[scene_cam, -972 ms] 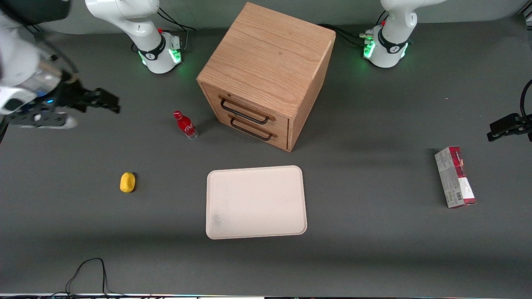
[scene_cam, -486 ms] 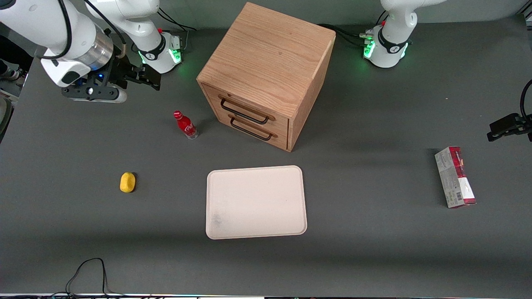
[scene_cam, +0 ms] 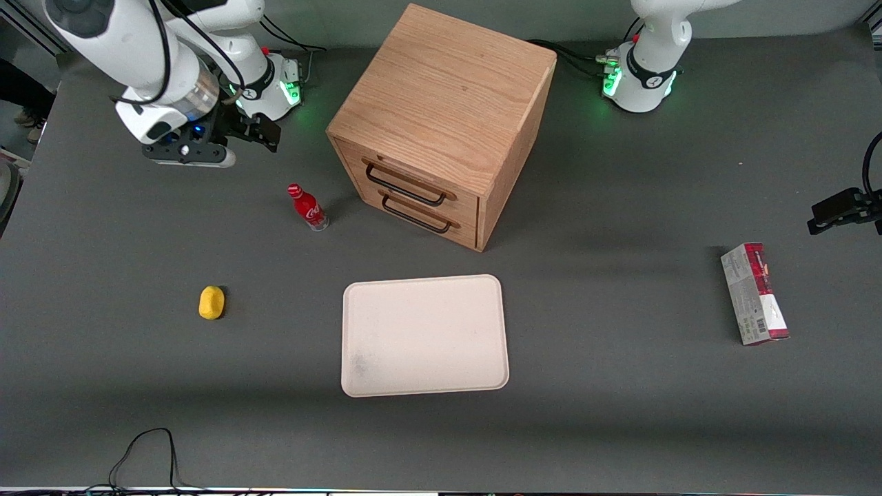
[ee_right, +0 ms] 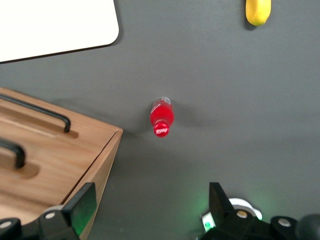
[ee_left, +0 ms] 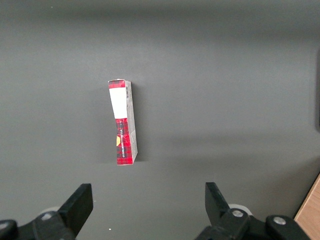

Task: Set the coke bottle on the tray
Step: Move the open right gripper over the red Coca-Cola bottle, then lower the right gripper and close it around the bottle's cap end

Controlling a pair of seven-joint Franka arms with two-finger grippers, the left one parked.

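Note:
The coke bottle (scene_cam: 307, 207), small and red with a red cap, stands upright on the grey table beside the wooden cabinet's drawer front; it also shows in the right wrist view (ee_right: 161, 117). The cream-white tray (scene_cam: 424, 335) lies flat, nearer the front camera than the cabinet; one of its corners shows in the right wrist view (ee_right: 55, 22). My gripper (scene_cam: 262, 132) hangs above the table, farther from the front camera than the bottle and apart from it. Its fingers (ee_right: 82, 202) are wide open with nothing between them.
A wooden two-drawer cabinet (scene_cam: 441, 124) stands beside the bottle. A yellow lump (scene_cam: 211, 302) lies nearer the front camera than the bottle, toward the working arm's end. A red-and-grey carton (scene_cam: 754, 294) lies toward the parked arm's end. A black cable (scene_cam: 148, 455) lies at the table's front edge.
My gripper has moved from the working arm's table end toward the cabinet and farther from the front camera, closer to the bottle. The bottle and tray have not moved.

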